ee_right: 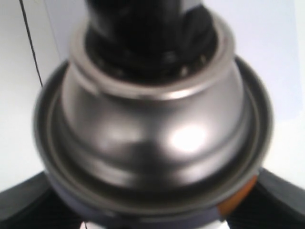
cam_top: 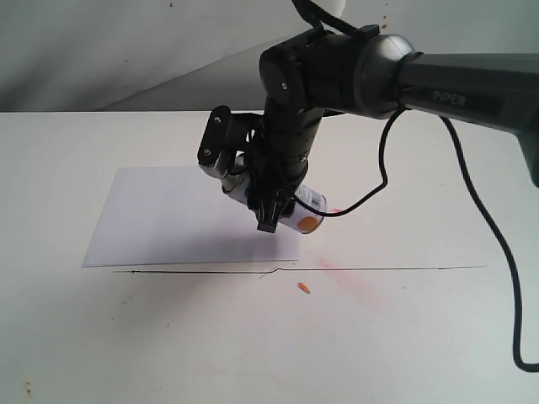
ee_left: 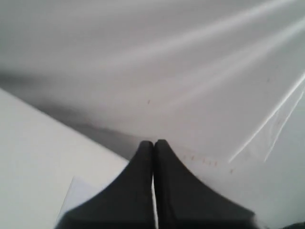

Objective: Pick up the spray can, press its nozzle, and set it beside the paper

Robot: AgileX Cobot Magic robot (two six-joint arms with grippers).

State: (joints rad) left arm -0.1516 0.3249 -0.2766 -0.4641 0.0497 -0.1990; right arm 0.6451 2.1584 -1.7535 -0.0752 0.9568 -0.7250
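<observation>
spray can (ee_right: 157, 138): glossy silver metal shoulder | nozzle (ee_right: 143, 28): black plastic | paper (cam_top: 168, 215): matt white

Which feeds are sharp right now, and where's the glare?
Exterior view: sharp, soft shadow under the spray can on the paper. Right wrist view: blurred, glare spot on the can's silver shoulder. Left wrist view: soft focus around the shut left pincer.

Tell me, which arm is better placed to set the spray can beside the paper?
The right. Its jaws grip the spray can near the paper; the left arm's jaws are shut, empty, outside the exterior view.
</observation>
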